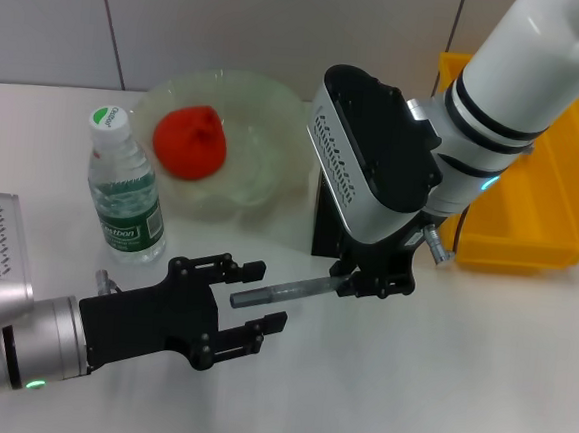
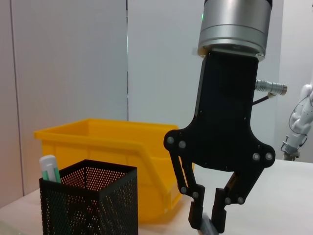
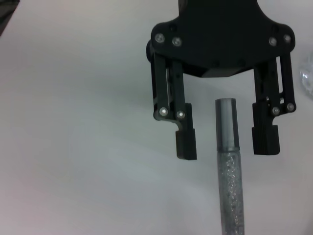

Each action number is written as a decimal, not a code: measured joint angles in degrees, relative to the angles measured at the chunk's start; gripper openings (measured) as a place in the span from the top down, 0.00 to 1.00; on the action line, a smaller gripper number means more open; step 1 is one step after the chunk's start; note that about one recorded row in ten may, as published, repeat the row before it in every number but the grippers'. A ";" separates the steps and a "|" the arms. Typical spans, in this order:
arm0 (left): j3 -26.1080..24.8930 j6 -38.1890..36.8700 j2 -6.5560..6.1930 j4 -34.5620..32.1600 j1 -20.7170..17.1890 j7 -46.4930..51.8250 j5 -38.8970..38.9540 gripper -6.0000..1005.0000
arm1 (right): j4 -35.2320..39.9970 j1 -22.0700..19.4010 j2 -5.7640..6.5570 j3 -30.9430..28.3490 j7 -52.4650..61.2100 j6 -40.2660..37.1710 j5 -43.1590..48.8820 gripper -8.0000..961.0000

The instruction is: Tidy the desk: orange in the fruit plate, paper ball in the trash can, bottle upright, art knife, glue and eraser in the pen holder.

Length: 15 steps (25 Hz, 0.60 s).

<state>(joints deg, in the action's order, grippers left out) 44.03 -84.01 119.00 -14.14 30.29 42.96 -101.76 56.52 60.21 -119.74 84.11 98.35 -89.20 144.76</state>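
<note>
My right gripper point(image 1: 372, 283) is shut on one end of a grey glue tube point(image 1: 283, 293) and holds it level above the table. The tube's free end lies between the spread fingers of my open left gripper point(image 1: 263, 297), which do not touch it. The right wrist view shows the tube point(image 3: 229, 171) and the left gripper point(image 3: 226, 149) around its cap. The left wrist view shows the right gripper point(image 2: 208, 224) beside the black mesh pen holder point(image 2: 88, 200), with the art knife point(image 2: 49, 169) in it. The orange point(image 1: 190, 141) lies in the fruit plate point(image 1: 268, 105). The bottle point(image 1: 126, 189) stands upright. Paper ball and eraser are out of view.
A yellow bin point(image 1: 536, 211) stands at the back right, behind the pen holder point(image 1: 324, 224). The bottle is just behind my left arm. The white table point(image 1: 436, 389) stretches to the front right.
</note>
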 joint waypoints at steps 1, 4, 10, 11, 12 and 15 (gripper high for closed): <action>0.00 0.12 0.00 0.05 0.01 0.00 -0.01 0.37 | -0.01 0.00 -0.01 0.00 0.00 0.00 -0.02 0.85; 0.00 0.32 0.00 0.09 0.08 0.00 -0.02 0.38 | -0.01 0.00 -0.03 0.00 0.00 0.00 -0.04 0.85; 0.07 0.56 0.07 0.67 0.53 0.00 -0.08 0.42 | -0.22 -0.08 -0.06 0.05 -0.01 0.39 -0.09 0.85; 0.07 0.56 0.07 0.67 0.53 0.00 -0.08 0.42 | -0.33 -0.09 -0.05 0.13 -0.01 0.52 -0.09 0.85; 0.07 0.56 0.08 0.68 0.57 0.00 -0.10 0.43 | -0.33 -0.09 -0.05 0.13 -0.01 0.52 -0.09 0.85; 0.09 0.56 0.08 0.70 0.63 0.01 -0.12 0.46 | -0.47 -0.10 -0.06 0.52 -0.02 0.64 -0.10 0.85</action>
<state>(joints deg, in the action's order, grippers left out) 44.12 -83.46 119.09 -13.44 30.92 42.97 -101.88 56.05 60.11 -119.79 84.63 98.34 -88.56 144.66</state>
